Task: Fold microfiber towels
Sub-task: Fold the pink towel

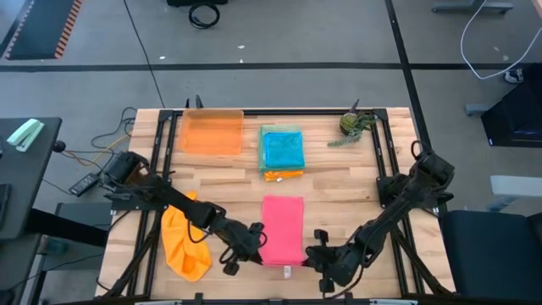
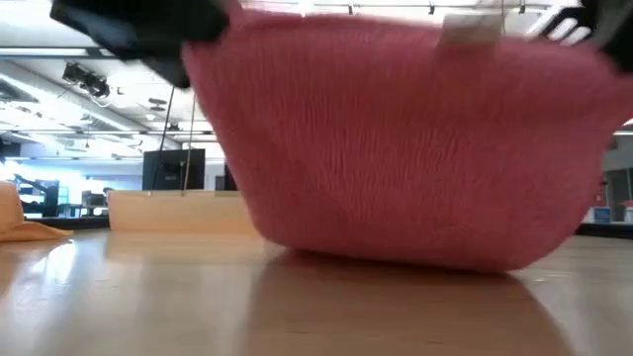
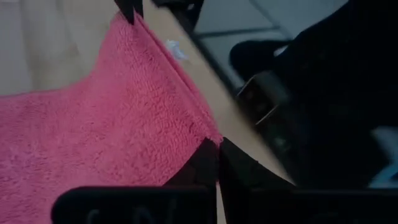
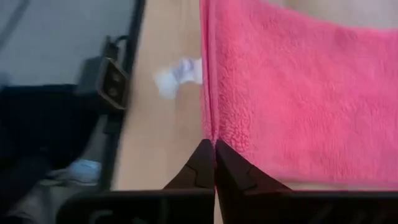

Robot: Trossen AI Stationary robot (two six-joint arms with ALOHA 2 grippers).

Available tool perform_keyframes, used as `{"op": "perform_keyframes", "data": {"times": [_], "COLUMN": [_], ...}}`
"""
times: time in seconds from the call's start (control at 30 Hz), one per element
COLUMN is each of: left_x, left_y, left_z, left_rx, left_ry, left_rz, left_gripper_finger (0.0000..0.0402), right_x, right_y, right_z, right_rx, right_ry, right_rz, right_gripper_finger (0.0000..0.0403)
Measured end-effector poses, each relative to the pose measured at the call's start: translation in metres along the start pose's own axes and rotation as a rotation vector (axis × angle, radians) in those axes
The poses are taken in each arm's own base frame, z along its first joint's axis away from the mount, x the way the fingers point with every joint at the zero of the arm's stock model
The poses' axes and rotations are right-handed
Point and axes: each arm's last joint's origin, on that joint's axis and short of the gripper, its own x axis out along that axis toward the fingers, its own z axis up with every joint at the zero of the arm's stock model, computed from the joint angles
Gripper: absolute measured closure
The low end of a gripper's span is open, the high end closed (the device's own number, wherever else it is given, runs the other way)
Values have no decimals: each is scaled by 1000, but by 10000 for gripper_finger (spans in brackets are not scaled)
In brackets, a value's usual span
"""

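- Wooden table [image 1: 339, 182] fills the middle of the high view, grey floor around it.
- Pink towel [image 1: 283, 229] lies at lower centre, folded into a tall strip.
- Left gripper [image 1: 255, 240] is clenched on the towel's lower left corner; right gripper [image 1: 317, 257] is clenched on its lower right corner.
- Orange towel [image 1: 182, 244] sits crumpled at lower left.
- Folded towels [image 1: 282, 151], teal on top, are stacked at upper centre, beside an orange tray [image 1: 212, 132].
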Motion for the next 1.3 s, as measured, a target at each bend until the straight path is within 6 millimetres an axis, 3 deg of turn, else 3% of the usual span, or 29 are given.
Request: {"op": "perform_keyframes", "data": {"times": [0.3,0.43,0.67,0.9,1.17,1.3], "left_x": [-1,-3,-15,-35,-51,-49], "left_y": [-6,9,55,95,114,118], "left_z": [3,3,-1,0,-4,-9], "left_rx": [-113,-143,-241,-315,-369,-373], "left_ry": [-16,-3,54,66,126,153], "left_rz": [-59,1,181,293,357,366], "left_gripper_finger": [380,393,384,389,392,370], "right_x": [-8,1,15,17,19,22], "right_y": [8,-18,-72,-105,-135,-147], "right_z": [5,15,27,31,47,50], "right_rx": [89,72,78,67,40,50], "right_ry": [-71,-49,75,175,187,209], "right_rz": [52,-68,-286,-413,-452,-446], "right_gripper_finger": [401,402,402,402,402,402]}}
